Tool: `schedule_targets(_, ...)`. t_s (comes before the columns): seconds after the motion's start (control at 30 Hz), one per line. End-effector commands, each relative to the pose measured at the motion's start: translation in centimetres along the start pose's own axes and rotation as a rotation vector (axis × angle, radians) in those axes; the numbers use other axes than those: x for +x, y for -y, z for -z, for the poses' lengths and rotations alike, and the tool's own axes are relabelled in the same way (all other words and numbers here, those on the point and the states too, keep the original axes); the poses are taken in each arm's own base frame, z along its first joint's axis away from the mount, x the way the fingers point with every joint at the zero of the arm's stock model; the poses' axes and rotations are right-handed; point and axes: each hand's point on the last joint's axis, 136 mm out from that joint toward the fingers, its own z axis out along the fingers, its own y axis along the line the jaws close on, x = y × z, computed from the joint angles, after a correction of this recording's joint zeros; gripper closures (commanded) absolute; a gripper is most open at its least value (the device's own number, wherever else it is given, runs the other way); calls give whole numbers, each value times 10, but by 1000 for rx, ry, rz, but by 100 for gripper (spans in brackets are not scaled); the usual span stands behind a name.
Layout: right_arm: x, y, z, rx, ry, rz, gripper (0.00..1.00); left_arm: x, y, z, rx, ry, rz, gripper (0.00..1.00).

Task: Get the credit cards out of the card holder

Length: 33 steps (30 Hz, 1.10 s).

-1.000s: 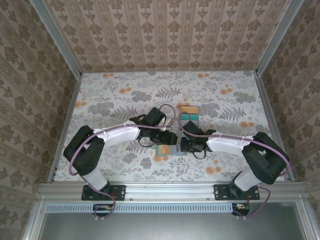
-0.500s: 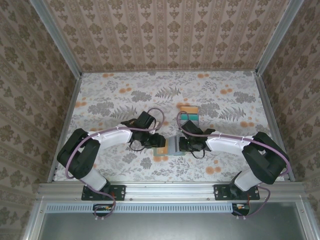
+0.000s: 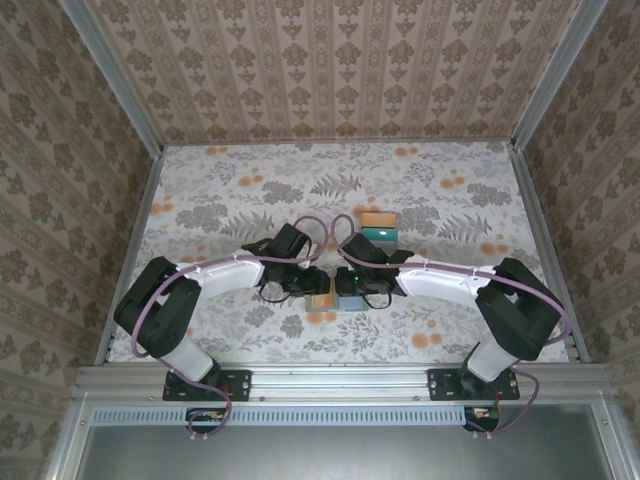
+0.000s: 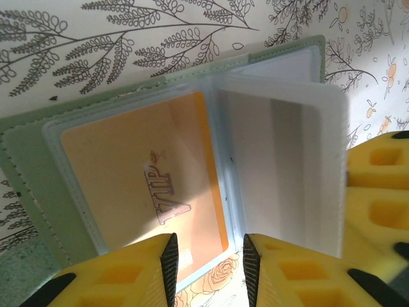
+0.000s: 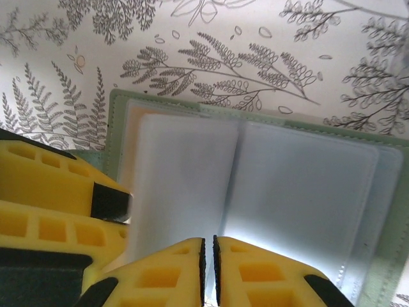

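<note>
- Left jaws stand part open at the bottom edge of the left wrist view. Their two black pads [image 4: 170, 256] are set either side of the lower corner of a clear sleeve, with a gap showing on each side of it. They grip nothing.
- Right jaws are closed to a hairline slit at the bottom centre of the right wrist view. They sit on the lower edge of a clear sleeve leaf [image 5: 185, 179] of the card holder [image 5: 115, 121].
- In the left wrist view that same leaf [image 4: 287, 160] stands raised off the holder, and its right edge meets the yellow body of the right jaws at the right of the frame.
- From the top camera, the card holder [image 3: 335, 303] lies open on the floral table [image 3: 220, 200], low in the middle of the frame. The two sets of jaws meet over it from the left and the right.
- An orange card [image 4: 128, 185] printed "VIP" sits inside the sleeve on the left half of the holder. The sage-green cover [image 4: 25, 166] shows around it.
- A second clear leaf [image 5: 300, 192] lies flat on the right half in the right wrist view; whether it holds a card I cannot tell.
- Loose cards [image 3: 378, 228] lie on the table just above the jaws in the top view, with orange at the far end and teal nearer. They are apart from the holder.
</note>
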Motion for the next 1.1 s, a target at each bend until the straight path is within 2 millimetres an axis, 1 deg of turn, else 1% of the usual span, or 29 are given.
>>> schedule_targets(0.0, 0, -14, -5, -30, -31, 25, 83, 0, -12, 7, -31, 28, 48, 66)
schedule_targets(0.07, 2, -15, -7, -28, -39, 29, 82, -2, -16, 14, -22, 54, 70, 66)
schedule_targets(0.17, 3, -13, -8, -20, -39, 27, 81, -3, -20, 18, -3, 65, 93, 66)
schedule_targets(0.3, 4, -4, -5, 19, -33, 25, 80, -7, -17, 24, 2, 91, 93, 67)
schedule_targets(0.37, 4, 2, -1, 43, -20, 21, 80, -11, -10, 27, 27, 102, 79, 67)
schedule_targets(0.47, 5, 15, 6, 76, 5, 1, 81, -14, -3, 26, 52, 91, 65, 67)
schedule_targets(0.53, 7, 25, 10, 102, 12, -16, 82, -14, -5, 26, 35, 97, 72, 68)
schedule_targets(0.6, 9, 33, 13, 115, 10, -29, 82, -16, -16, 30, -26, 130, 99, 73)
schedule_targets(0.7, 13, 42, 15, 137, 9, -38, 82, -19, -20, 39, -45, 170, 106, 72)
schedule_targets(0.77, 15, 46, 14, 144, 8, -45, 82, -20, -17, 41, -39, 179, 94, 72)
schedule_targets(0.83, 16, 50, 13, 150, 6, -51, 82, -20, -14, 42, -22, 174, 85, 72)
schedule_targets(0.9, 17, 52, 12, 157, 4, -55, 82, -18, -6, 39, 20, 159, 65, 72)
schedule_targets(0.97, 17, 56, 11, 171, 5, -58, 82, -15, 1, 32, 51, 122, 48, 72)
schedule_targets(1.07, 18, 59, 9, 180, 4, -62, 82, -9, 4, 19, 52, 70, 27, 72)
